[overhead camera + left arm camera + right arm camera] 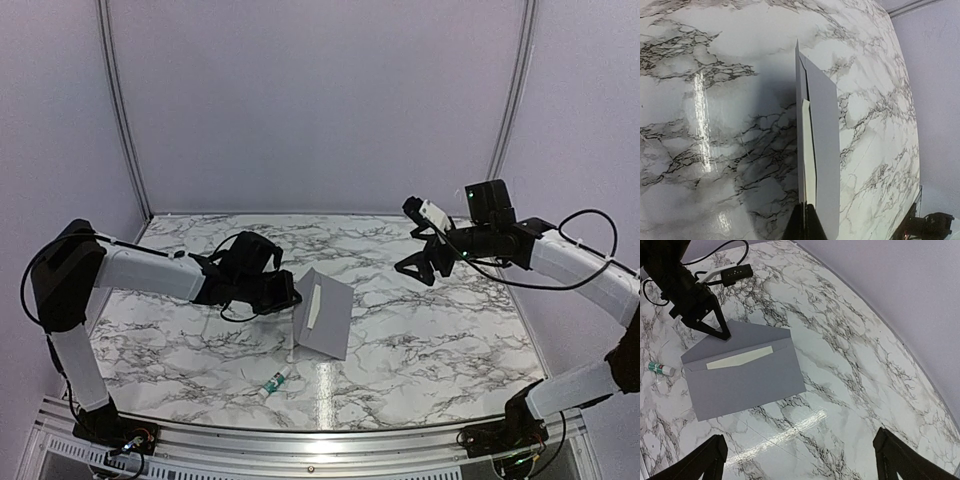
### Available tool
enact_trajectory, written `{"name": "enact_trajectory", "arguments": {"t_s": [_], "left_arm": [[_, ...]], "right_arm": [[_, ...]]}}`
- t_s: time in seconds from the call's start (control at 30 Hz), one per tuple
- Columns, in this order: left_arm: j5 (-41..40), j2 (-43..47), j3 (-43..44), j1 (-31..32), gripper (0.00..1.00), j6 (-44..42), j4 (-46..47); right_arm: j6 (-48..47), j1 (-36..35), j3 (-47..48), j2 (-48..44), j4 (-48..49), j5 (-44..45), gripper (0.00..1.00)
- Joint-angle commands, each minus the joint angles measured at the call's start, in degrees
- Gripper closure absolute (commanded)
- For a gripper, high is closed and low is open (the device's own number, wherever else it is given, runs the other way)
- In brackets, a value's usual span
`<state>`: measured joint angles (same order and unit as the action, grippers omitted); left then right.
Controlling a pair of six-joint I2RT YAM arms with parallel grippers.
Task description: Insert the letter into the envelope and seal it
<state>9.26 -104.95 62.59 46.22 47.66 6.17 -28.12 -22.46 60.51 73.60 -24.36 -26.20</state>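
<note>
**While the left gripper pinches the flap: envelope open, letter almost fully in**

Since the flap stands unfolded, the envelope [747, 382] is unsealed. It sits near the middle of the desk [440, 340]. It is a plain grey paper rectangle, matte, with crisp edges and no marks. The pointed flap extends from one long side. In the top view that flap side looks raised, so the envelope body slopes, and a shadow lies beneath it.

The letter [740, 357] shows only as a narrow off-white strip along the envelope's mouth, with one end cut on a slant. The rest is hidden inside the pocket. In the left wrist view the same strip appears as a pale sliver between the grey layers.

The left gripper [292, 296] has its black fingers closed together on the edge of the flap, covering that spot. A black cable [715, 262] loops behind it.

The right gripper [420, 265] hangs above the desk with its jaws spread wide and nothing between them. It is well apart from the envelope, on the right side.

The desk surface is glossy white marble pattern with dark grey veins and a streak of glare. A small green-and-white tube [272, 382] lies on its side near the front edge, apart from the envelope. Pale panel walls close off the back and sides.
</note>
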Motion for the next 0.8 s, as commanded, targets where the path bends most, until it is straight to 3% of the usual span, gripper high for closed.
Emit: {"name": "enact_trajectory", "arguments": {"t_s": [0.0,0.23,0.4,0.57,0.67,0.7,0.77], "left_arm": [[-8.93,4.19,-2.95,1.32,1.00,6.59,5.71],[-12.54,5.67,-6.77,2.34,1.00,9.64,5.60],[-14.66,5.31,-7.83,2.28,1.00,9.48,4.30],[-16.67,4.57,-7.47,1.95,0.90,7.36,1.82],[-17.84,4.77,-5.91,1.86,0.69,4.94,-1.49],[-18.40,5.02,-5.37,1.86,0.54,4.08,-2.61],[-20.57,6.43,-4.61,1.86,0.04,2.88,-5.39]], "right_arm": [[1.84,0.32,-1.87,0.24,2.05,-4.53,0.02],[0.86,0.36,-4.31,1.12,3.95,-7.70,0.01],[-3.03,-0.13,-2.61,2.89,-0.94,-13.78,0.02],[-0.73,-0.22,-1.21,5.05,-2.75,-11.93,0.02],[-3.06,-0.15,1.82,5.81,-5.17,-10.83,0.01],[-2.38,0.18,1.99,5.54,-4.49,-10.81,0.01],[-0.24,0.68,1.85,4.67,-2.28,-10.89,0.01]]}}
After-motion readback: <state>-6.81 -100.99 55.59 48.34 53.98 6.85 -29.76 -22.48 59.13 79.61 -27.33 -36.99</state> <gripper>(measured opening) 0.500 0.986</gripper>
